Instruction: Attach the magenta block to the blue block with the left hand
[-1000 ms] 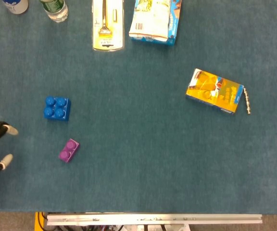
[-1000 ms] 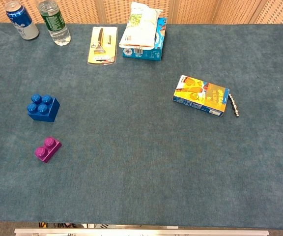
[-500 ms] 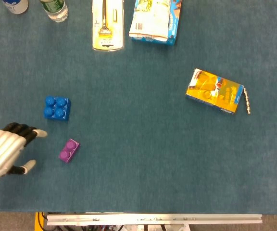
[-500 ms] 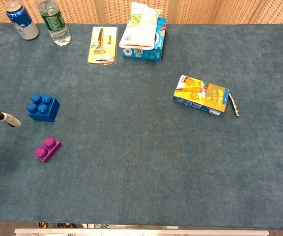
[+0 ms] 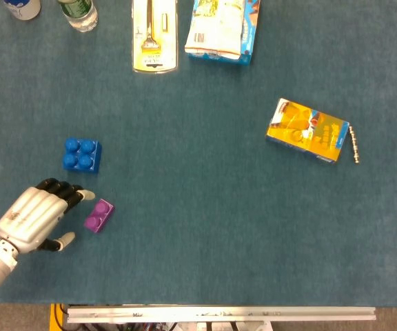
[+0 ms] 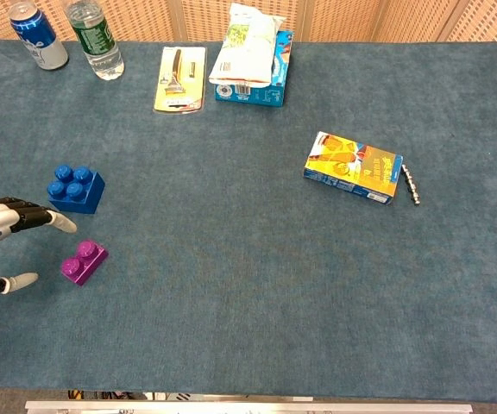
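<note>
Over the last second the left hand (image 5: 34, 217) has advanced from the left edge of the surface (image 5: 205, 234) toward the magenta block (image 5: 98, 215); it now sits just beside the block, holding nothing, fingers spread with the fingertips (image 6: 61, 226) on the far side and the thumb on the near side. The magenta block lies untouched near the front-left corner of the surface, with the blue block (image 5: 82, 154) close behind it toward the far edge and separate from it. This indicates the reach phase is nearly complete and the grasp has not yet started; the right hand appears in neither view.
</note>
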You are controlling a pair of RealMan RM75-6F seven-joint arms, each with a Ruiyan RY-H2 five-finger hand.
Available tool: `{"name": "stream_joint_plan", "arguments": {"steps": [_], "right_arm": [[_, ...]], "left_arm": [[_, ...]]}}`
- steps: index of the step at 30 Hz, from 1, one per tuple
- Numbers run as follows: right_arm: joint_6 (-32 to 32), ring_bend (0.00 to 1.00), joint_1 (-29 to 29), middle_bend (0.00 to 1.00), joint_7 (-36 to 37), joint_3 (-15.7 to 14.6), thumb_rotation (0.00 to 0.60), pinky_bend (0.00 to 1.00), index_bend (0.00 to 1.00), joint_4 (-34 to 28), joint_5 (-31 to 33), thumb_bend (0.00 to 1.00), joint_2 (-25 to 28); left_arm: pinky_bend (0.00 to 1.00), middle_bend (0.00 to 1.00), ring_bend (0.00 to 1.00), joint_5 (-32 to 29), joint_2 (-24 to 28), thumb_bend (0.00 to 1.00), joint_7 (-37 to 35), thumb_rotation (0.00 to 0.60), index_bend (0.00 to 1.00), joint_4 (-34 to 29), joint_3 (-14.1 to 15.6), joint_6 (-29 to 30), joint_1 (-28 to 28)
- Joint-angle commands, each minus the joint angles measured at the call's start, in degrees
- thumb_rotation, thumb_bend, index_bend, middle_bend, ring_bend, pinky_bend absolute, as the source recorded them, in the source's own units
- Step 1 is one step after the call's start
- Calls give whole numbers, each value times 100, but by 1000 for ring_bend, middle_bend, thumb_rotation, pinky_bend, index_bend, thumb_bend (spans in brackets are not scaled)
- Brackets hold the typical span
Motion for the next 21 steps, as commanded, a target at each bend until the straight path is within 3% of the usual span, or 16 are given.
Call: {"name": "stream_joint_plan", "arguments": {"steps": [1, 13, 21], "right_arm": [[3, 444, -2, 510, 5, -3, 600, 473, 505, 1, -8, 280, 0], [7, 444, -17, 510, 43, -5, 600, 473, 505, 27, 2, 280, 10], [9, 444, -25, 510, 55, -9, 600, 473, 505, 46, 3, 280, 7]], "left_arm": [[183, 226, 210, -105, -53, 297, 82, 600, 167, -10, -11, -92, -50], [183, 216, 208, -297, -341, 296, 456, 600, 150, 75, 9, -158, -96], [183, 216, 208, -283, -591, 297, 664, 600, 188, 289, 5, -173, -163]]}}
